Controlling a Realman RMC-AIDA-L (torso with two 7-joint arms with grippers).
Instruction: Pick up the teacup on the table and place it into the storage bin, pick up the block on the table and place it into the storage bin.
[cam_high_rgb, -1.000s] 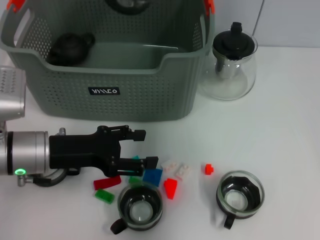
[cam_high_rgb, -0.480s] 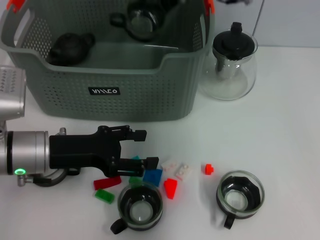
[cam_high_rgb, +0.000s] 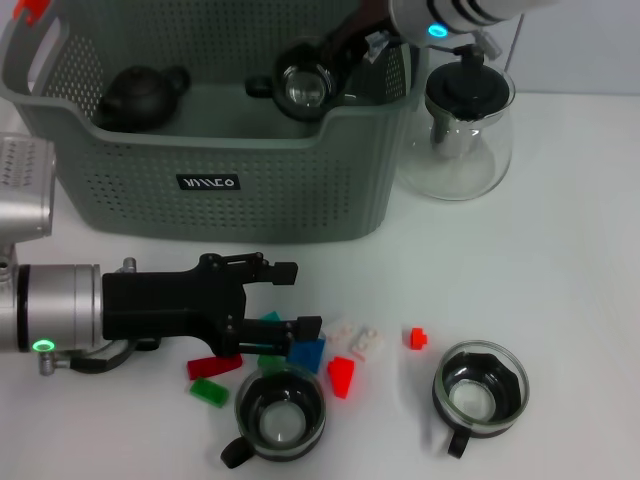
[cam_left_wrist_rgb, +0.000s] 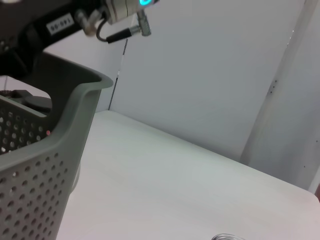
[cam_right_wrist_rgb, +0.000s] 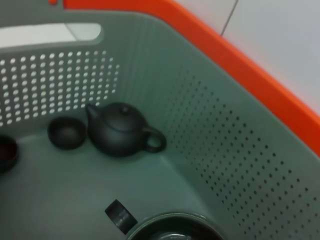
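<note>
1. As the head view is read, the task is judged partly done: one teacup (cam_high_rgb: 303, 88) is held by the right claw (cam_high_rgb: 345, 62) inside the storage bin (cam_high_rgb: 215, 185), near its right wall, apparently above the bin floor and not yet let go. Whether the claw grips the cup by its rim cannot be told exactly, but the cup hangs from it. Two more glass teacups (cam_high_rgb: 281, 419) (cam_high_rgb: 481, 387) stand on the worktop (cam_high_rgb: 560, 280), so more cup work is left. The left claw (cam_high_rgb: 290, 298) is spread open, low over the scattered blocks, with the blue block (cam_high_rgb: 305, 354) just beside its lower finger; no block is held and none is seen in the bin. A dark teapot (cam_high_rgb: 140, 93) lies in the bin, and a glass teapot (cam_high_rgb: 467, 125) stands beside the bin.

2. From the left wrist view, the bin's corner wall (cam_left_wrist_rgb: 45, 165), the worktop with a glass cup's rim at the bottom edge, the back wall and the right arm (cam_left_wrist_rgb: 100, 12) above the bin are shown; the blocks and the left claw's own fingers are not seen.

3. By the right wrist view the bin's inside is shown, which the head view partly hides: the dark teapot (cam_right_wrist_rgb: 120, 130), a small dark cup (cam_right_wrist_rgb: 66, 133) beside it, and the held teacup's rim and handle (cam_right_wrist_rgb: 150, 226) close under the camera.
</note>
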